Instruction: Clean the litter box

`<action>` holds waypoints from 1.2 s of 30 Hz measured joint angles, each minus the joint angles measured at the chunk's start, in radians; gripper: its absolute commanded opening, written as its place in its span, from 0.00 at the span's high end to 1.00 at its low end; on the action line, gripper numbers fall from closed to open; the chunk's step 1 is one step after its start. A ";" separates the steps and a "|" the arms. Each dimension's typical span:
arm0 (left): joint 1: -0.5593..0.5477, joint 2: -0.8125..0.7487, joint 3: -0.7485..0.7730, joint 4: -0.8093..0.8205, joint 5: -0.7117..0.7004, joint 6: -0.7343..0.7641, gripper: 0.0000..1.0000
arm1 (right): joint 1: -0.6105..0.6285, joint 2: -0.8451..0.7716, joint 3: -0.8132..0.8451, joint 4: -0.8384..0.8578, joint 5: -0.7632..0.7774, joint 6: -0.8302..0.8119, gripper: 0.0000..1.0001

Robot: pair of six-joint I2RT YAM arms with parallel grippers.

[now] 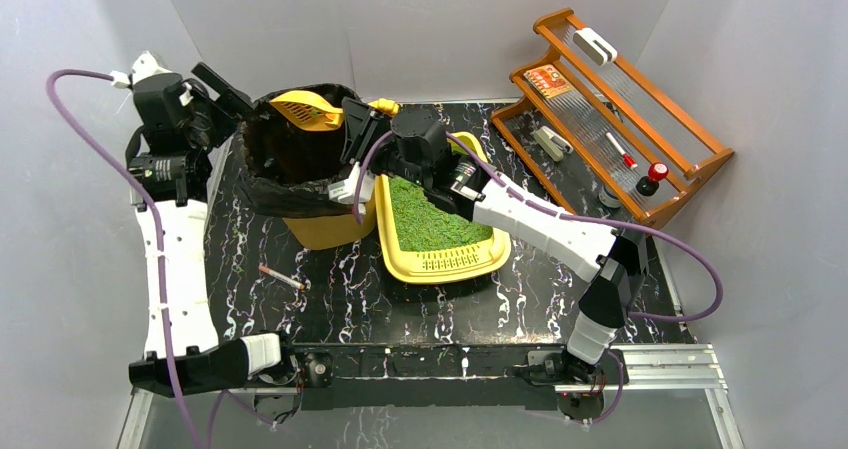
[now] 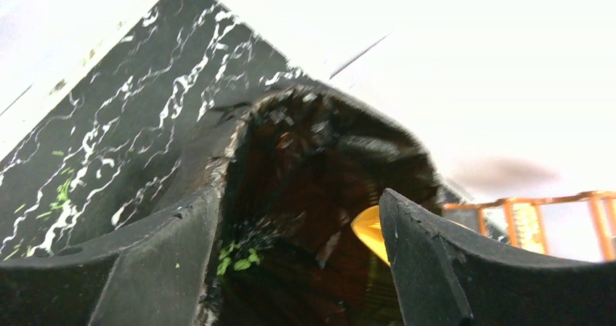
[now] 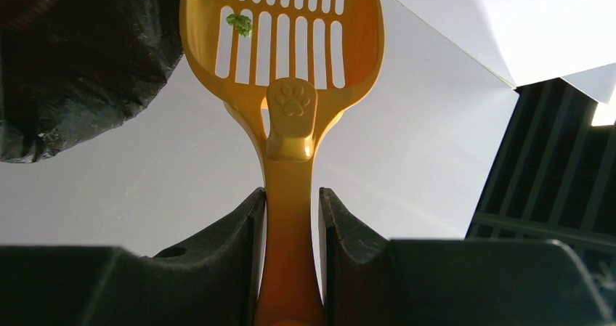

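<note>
Orange plastic scoop, slotted, with a raised paw print on its neck, is pinched by its smooth handle between the black fingers of my right pincer. One green crumb clings to a slot. The scoop's bowl hangs over the crinkled black bag lining the yellow bin. My left pincer is spread wide, nothing between its matte fingers, by the bag's far-left rim. The litter box, a shallow rounded yellow tray with a slotted grate at its near end and grainy green litter, sits just right of the bin on the black marbled table. My right arm covers its far end. The bag's depths are too dark to make out
</note>
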 measured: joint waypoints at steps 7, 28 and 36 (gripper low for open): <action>0.000 -0.031 0.044 0.050 0.100 -0.047 0.25 | 0.001 0.000 0.001 0.023 -0.015 0.000 1.00; -0.001 -0.041 0.035 0.053 0.164 -0.058 0.10 | 0.006 -0.030 -0.013 0.091 -0.016 0.000 1.00; -0.001 -0.061 0.019 0.043 0.126 -0.014 0.02 | 0.007 -0.041 -0.030 0.119 0.107 0.046 1.00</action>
